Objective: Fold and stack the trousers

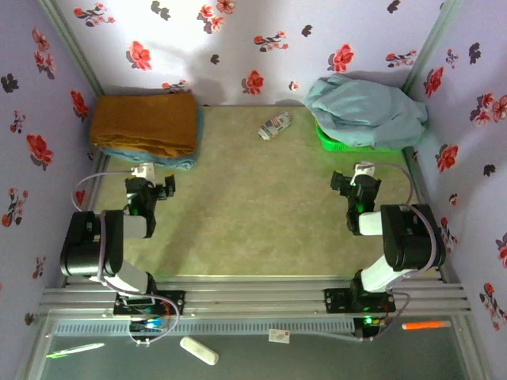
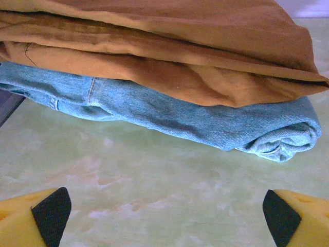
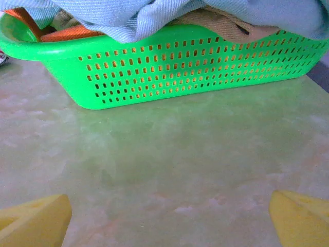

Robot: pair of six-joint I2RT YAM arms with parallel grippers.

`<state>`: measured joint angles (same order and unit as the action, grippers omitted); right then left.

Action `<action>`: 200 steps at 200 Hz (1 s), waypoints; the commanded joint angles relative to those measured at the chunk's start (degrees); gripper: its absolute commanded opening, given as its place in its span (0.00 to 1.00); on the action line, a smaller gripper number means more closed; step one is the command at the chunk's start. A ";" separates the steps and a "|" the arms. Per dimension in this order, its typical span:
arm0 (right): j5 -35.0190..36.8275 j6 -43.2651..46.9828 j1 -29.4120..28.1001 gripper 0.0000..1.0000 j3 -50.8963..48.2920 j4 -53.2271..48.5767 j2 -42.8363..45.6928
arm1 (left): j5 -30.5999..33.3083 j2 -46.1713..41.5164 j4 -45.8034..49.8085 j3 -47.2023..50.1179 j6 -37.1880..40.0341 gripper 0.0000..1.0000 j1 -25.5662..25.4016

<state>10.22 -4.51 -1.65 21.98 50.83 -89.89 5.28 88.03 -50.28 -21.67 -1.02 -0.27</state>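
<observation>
Trousers of pale aqua-blue fabric lie in a crumpled heap at the upper right of the top view, piled over a green perforated basket that stands in the far right corner of the table. In the right wrist view the trousers spill across the basket along the top of the frame and hang a little over its front rim. A beige-tan garment and something orange show beneath them inside the basket.

At the upper left of the top view a folded mustard-brown cloth rests on a folded blue denim garment. The left wrist view shows the same stack across the upper half of the frame, the mustard-brown cloth on top and the denim garment under it, its rolled edge at the right.

The left end effector sits near the stack, its fingers spread wide with nothing between them, over bare table. The right end effector sits near the basket, likewise spread wide and empty. Neither touches any cloth.

A small crumpled packet lies on the table in the upper middle, between the stack and the basket.
</observation>
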 commanded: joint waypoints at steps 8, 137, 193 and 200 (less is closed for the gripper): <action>-0.48 1.09 -0.28 0.99 -0.18 0.68 0.75 | -0.64 0.28 0.10 -1.09 1.37 1.00 0.01; -0.47 1.09 -0.28 0.99 -0.19 0.68 0.73 | -0.62 0.23 0.01 -1.00 1.41 1.00 -0.04; -0.31 0.68 -0.21 0.99 0.17 0.15 0.58 | -0.47 0.24 0.03 -1.00 1.41 1.00 -0.08; -0.57 0.50 -0.07 0.99 0.32 -0.02 0.57 | -0.50 0.21 0.02 -1.05 1.28 1.00 -0.08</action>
<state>10.22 -4.51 -1.65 21.98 50.83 -89.89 5.28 88.03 -50.26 -21.71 -0.99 -0.27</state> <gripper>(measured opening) 0.992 0.997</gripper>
